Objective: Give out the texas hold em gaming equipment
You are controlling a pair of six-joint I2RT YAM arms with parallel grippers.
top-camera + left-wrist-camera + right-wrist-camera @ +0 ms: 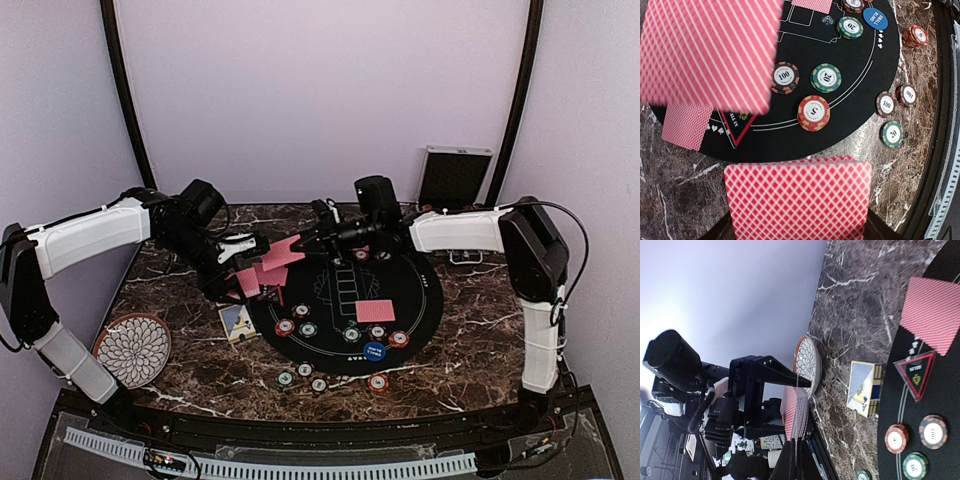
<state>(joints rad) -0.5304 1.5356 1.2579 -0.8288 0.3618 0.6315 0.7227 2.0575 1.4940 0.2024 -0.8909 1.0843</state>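
My left gripper (238, 266) is shut on a deck of red-backed cards (797, 200), held just off the near-left rim of the black mat (420, 300); its fingers are mostly hidden behind the deck. My right gripper (796, 442) is shut on a single red-backed card (285, 252), seen flat and blurred in the left wrist view (705, 50). One card (375, 311) lies on the mat and another (687, 125) at its edge. Poker chips (813, 112) and a blue button (374, 351) sit on the mat; more chips (304, 371) rest on the marble.
A card box (237, 322) lies on the marble left of the mat. The flower-patterned plate (133, 348) sits at the near left. The chip case (455, 175) stands open at the back right. A black rail (300, 425) edges the table's front.
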